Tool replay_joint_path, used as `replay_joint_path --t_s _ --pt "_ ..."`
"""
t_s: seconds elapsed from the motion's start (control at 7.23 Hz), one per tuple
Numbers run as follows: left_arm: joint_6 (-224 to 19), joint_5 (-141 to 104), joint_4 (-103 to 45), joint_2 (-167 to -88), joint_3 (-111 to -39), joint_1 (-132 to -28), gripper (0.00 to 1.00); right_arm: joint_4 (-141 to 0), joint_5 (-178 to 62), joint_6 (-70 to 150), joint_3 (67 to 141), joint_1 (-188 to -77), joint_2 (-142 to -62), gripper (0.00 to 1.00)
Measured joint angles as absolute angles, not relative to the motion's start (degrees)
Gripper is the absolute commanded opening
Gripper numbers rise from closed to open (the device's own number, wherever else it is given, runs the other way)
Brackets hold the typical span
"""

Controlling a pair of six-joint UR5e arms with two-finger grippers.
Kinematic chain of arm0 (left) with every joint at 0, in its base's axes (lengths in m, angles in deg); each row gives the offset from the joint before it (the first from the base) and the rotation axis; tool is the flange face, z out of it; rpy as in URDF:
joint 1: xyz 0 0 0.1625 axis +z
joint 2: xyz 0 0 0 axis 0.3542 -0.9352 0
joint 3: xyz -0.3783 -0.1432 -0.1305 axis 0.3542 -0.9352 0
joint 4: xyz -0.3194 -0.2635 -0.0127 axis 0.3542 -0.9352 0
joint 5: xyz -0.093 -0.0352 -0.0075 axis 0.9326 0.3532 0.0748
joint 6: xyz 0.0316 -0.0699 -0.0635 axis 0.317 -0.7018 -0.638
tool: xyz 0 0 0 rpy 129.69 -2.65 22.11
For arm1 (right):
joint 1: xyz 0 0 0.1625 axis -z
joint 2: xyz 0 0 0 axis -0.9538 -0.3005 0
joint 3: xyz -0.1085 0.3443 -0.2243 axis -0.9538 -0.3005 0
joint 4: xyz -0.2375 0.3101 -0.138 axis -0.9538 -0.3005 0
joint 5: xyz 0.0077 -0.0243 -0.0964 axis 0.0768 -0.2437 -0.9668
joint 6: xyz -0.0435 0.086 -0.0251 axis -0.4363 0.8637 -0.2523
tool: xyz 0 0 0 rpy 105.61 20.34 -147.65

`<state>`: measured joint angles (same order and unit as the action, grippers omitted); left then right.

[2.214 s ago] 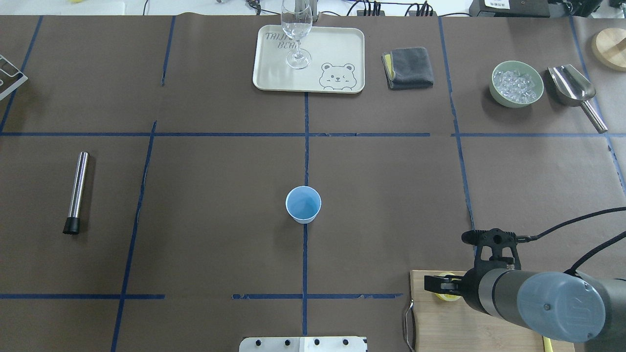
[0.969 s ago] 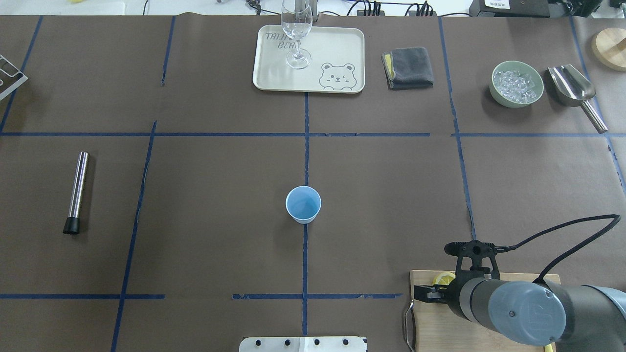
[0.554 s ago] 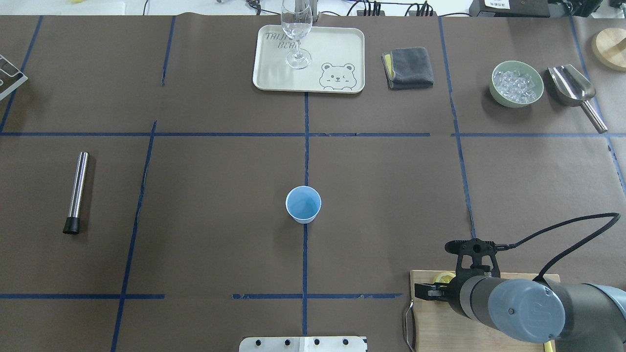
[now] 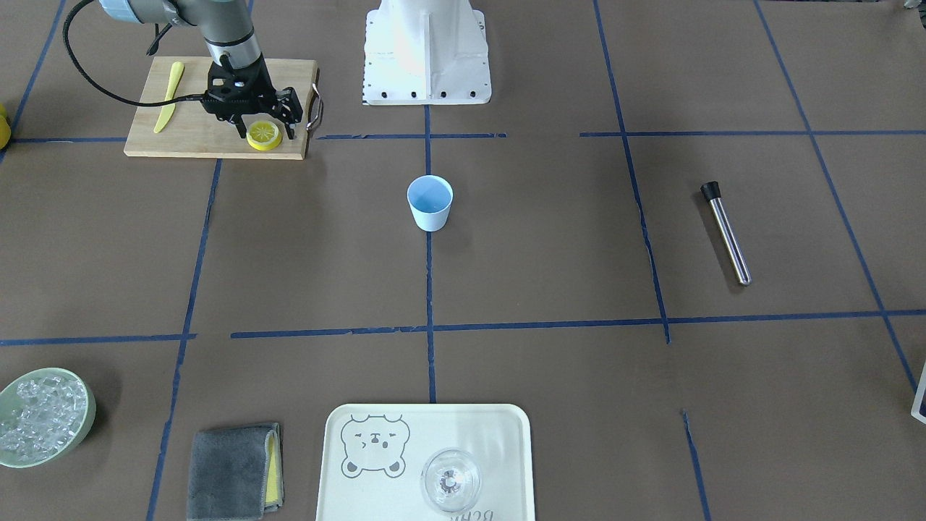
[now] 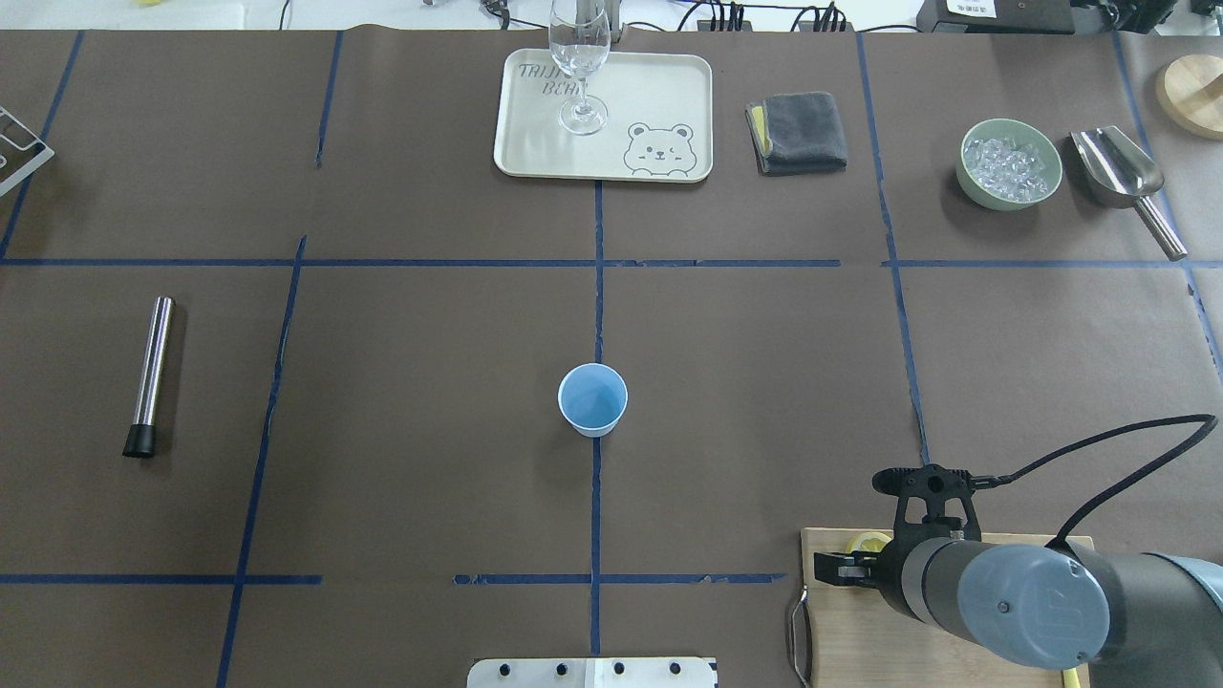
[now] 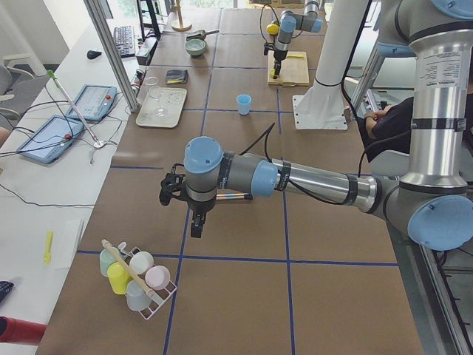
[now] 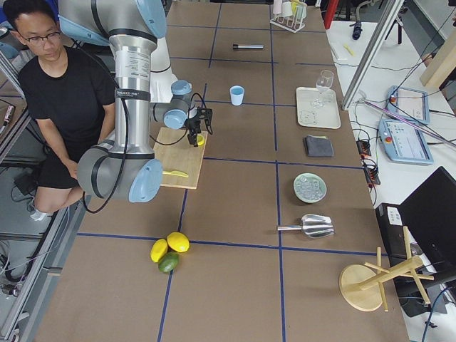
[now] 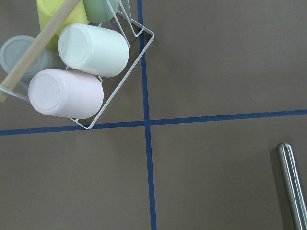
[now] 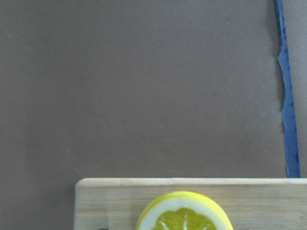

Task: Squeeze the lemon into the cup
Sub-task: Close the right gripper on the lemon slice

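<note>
A thin lemon (image 4: 264, 135) slice lies flat at the front corner of a wooden cutting board (image 4: 188, 141). My right gripper (image 4: 265, 129) hangs low over it, open, with one finger on each side of the slice. The right wrist view shows the lemon (image 9: 184, 214) at its bottom edge, on the board (image 9: 105, 196). From overhead, part of the lemon (image 5: 869, 544) peeks out past the right gripper (image 5: 848, 566). The pale blue cup (image 4: 430, 202) (image 5: 592, 399) stands upright mid-table, apart from both arms. My left gripper (image 6: 183, 201) hovers far off over bare table; I cannot tell its state.
A yellow plastic knife (image 4: 168, 98) lies on the board. Farther out are a bear tray (image 5: 669, 96) holding a wine glass (image 5: 579, 57), a grey cloth (image 5: 801, 132), a bowl of ice (image 5: 1010, 162), a scoop (image 5: 1118, 172) and a steel rod (image 5: 151, 373). A person (image 7: 64, 107) sits beside the robot.
My right arm lowered toward the board between the earliest frame and one second ago. Since then it has hardly moved. The cup and the lemon slice stayed put.
</note>
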<state>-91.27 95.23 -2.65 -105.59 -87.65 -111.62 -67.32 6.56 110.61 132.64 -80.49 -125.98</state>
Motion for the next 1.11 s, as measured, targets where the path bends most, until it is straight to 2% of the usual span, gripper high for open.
replay_joint_path --t_s 1.11 --pt "-91.3 95.2 -2.7 -105.2 -88.4 -111.7 1.0 -67.3 6.7 110.7 132.7 -81.8 -126.4 0.9"
